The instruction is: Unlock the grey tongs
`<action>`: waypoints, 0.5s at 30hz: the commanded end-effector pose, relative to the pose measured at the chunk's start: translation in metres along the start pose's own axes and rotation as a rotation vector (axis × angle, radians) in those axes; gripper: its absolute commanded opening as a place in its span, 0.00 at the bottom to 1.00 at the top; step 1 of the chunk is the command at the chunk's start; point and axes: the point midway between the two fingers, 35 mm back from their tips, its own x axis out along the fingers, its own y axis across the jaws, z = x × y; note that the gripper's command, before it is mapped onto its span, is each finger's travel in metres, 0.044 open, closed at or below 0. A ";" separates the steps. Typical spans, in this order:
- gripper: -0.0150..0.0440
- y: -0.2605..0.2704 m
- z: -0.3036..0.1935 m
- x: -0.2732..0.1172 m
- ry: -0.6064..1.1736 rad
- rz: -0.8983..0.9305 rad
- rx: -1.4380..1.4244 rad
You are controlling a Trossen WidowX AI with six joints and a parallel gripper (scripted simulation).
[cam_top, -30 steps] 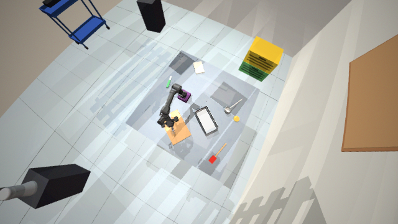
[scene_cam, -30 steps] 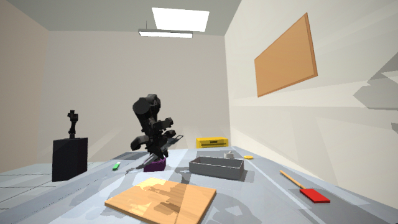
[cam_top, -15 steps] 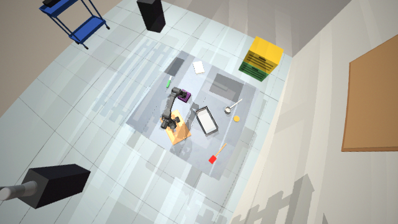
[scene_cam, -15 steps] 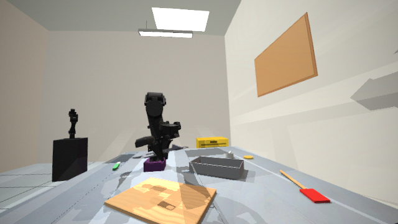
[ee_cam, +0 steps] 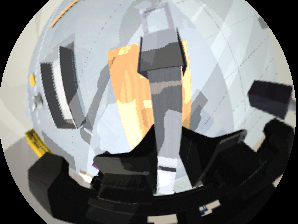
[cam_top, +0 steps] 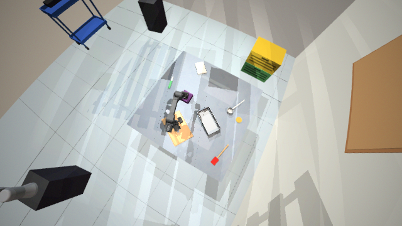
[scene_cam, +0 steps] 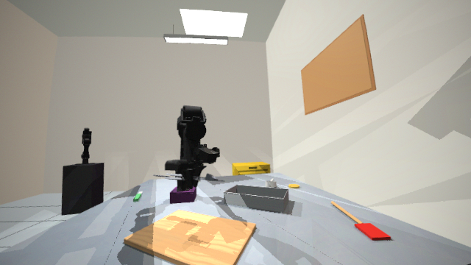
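Observation:
My gripper [cam_top: 178, 123] [scene_cam: 188, 175] [ee_cam: 162, 125] is shut on the grey tongs [scene_cam: 211, 177] [ee_cam: 165, 105], held in the air above the wooden board [cam_top: 185, 135] [scene_cam: 221, 246] [ee_cam: 122, 75]. The tongs lie roughly level in the exterior view. In the wrist view their hinge block and pull ring point away from the gripper, and their arms run back between the fingers. I cannot tell whether they are locked. The roasting tin [cam_top: 210, 123] [scene_cam: 254, 200] [ee_cam: 50, 90] stands beside the board with nothing across it.
The arm's purple base [cam_top: 187, 98] [scene_cam: 182, 196] stands behind the board. A red spatula [cam_top: 215, 161] [scene_cam: 372, 232] lies in front and to the side of the tin; a ladle [cam_top: 230, 110] and a yellow disc [cam_top: 239, 120] [scene_cam: 294, 186] lie beyond the tin. A green marker [cam_top: 170, 84] and a pale block [cam_top: 200, 68] lie behind the base.

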 end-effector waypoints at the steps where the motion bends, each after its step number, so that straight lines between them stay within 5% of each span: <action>1: 0.00 -0.001 -0.001 -0.001 0.013 -0.006 -0.006; 15: 0.00 -0.003 0.001 0.016 0.013 -0.006 -0.006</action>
